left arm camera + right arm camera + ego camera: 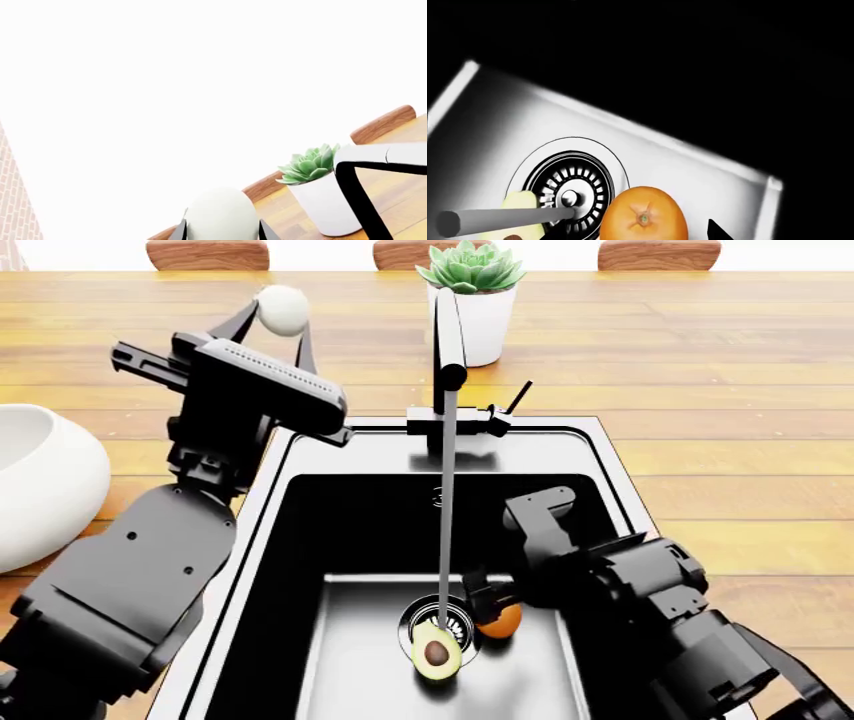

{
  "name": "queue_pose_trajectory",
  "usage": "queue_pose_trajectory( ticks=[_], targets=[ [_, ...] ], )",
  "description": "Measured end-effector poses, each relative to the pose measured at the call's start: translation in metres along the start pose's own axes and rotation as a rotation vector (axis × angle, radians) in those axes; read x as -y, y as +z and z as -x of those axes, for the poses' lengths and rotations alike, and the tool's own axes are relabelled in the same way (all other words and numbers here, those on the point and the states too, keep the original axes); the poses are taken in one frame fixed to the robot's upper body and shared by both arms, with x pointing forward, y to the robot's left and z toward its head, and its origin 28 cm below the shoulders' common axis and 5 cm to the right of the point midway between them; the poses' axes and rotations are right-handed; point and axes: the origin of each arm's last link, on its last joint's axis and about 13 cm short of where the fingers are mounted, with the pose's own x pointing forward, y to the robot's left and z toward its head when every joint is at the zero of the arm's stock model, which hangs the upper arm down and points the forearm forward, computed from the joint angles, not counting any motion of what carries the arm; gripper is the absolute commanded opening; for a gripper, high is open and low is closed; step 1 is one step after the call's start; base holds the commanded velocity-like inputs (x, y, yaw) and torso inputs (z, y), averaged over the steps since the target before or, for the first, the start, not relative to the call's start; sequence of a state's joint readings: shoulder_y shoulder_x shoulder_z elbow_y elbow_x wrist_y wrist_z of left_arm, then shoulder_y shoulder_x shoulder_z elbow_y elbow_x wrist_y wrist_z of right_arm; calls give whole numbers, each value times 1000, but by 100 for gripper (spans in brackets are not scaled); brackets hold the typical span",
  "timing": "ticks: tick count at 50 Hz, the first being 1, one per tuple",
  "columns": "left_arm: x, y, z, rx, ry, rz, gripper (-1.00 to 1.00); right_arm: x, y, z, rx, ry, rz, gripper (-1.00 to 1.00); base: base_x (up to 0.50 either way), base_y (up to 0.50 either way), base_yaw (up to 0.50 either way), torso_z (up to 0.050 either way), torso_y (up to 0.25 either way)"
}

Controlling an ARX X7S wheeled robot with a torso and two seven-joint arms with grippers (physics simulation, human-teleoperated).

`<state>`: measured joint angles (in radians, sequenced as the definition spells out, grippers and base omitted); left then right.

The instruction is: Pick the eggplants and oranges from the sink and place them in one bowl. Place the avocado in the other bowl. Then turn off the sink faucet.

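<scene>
My left gripper (279, 318) is raised above the counter left of the sink, shut on a pale, egg-shaped eggplant (282, 309) that fills the space between its fingers (220, 220). My right gripper (489, 616) is down in the sink (607, 455), open, with an orange (644, 216) between its jaws; one dark fingertip (716, 230) stands a little apart from the fruit. The halved avocado (435, 651) lies by the drain (568, 194). Water runs from the black faucet (449, 332). The large white bowl (38, 480) stands at the left. The other bowl is out of view.
A white pot with a green succulent (474, 295) stands behind the faucet, close to my left gripper. Chair backs (207, 253) line the counter's far edge. The faucet's thin lever (517, 397) sticks up at the right of its base.
</scene>
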<state>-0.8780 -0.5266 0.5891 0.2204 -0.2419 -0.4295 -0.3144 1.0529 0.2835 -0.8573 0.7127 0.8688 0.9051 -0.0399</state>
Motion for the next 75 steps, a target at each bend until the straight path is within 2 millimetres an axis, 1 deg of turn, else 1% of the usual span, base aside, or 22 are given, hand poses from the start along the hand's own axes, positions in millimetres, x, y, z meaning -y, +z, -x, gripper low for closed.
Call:
queue_pose_trajectory(
  ticks=[35,49,50,69,75],
  targets=[
    [3,-2,2,-3,-21,-3,-100,5,-22,-35,-59,22,-48,100,0,0,0,0,0],
    [6,-2,3,-3,-34,0,-100,3,-36,-42,-113,25,-58,100,0,0,0,0,1],
    [6,-2,3,-4,-34,0,-100,3,-37,-42,-118,23,-58,-100,0,0,0,0,0],
    [7,-4,4,-8,-36,1,-100,2,-37,-41,-131,-18,-97,-100,0,0,0,0,0],
    [6,-4,4,-8,-23,12,-100,2,-33,-31,-96,-27,-101,-100,0,0,0,0,0]
  ],
)
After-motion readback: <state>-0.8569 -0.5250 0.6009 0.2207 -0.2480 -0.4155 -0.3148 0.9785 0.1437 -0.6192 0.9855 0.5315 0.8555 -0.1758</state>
